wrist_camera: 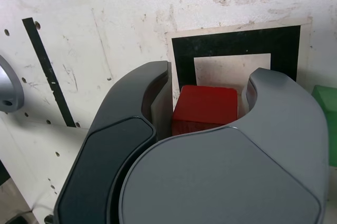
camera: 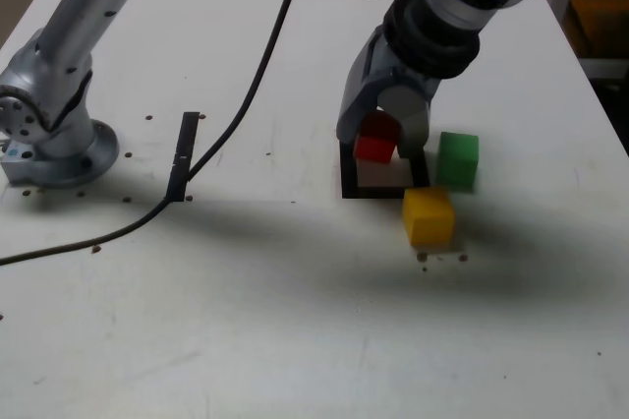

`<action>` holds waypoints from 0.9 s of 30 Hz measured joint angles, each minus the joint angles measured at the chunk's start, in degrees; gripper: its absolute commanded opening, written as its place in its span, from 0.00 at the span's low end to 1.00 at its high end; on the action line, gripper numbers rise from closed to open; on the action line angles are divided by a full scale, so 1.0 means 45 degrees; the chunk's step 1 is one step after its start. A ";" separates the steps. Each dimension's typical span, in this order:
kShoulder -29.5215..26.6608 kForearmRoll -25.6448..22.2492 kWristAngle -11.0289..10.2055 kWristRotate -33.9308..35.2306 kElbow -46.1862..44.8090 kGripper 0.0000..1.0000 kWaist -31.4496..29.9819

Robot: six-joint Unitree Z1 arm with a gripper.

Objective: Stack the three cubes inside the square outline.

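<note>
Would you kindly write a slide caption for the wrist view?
Gripper shut on the red cube, above the black square outline on the white table.

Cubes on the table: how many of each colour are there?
Red cube: 1, held in the claw
Yellow cube: 1
Green cube: 1
Total: 3 cubes

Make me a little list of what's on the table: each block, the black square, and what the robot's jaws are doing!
red cube: clamped between the jaws, over the square outline
gripper: shut on the red cube, pointing down
square outline: black tape frame, white centre, partly hidden by the gripper
green cube: on the table beside the outline, at the exterior view's right
yellow cube: on the table just outside the outline's near corner
</note>
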State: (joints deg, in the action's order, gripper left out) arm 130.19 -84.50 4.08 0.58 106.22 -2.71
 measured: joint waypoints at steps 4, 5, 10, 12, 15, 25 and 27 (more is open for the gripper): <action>-0.0034 0.0494 -0.0002 0.0048 -0.0380 0.13 0.0082; -0.0088 0.0663 -0.0009 0.0049 -0.0540 0.13 0.0112; -0.0645 0.1744 -0.0011 0.0151 -0.1689 0.13 0.0290; -0.0735 0.1831 -0.0012 0.0223 -0.1766 0.13 0.0302; -0.0797 0.1865 -0.0022 0.0268 -0.1829 0.14 0.0304; -0.0982 0.2564 0.0159 0.0338 -0.2267 0.15 0.0325; -0.1000 0.2587 0.0169 0.0338 -0.2273 0.16 0.0325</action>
State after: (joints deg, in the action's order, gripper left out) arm 125.69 -72.86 4.84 2.10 95.99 -1.24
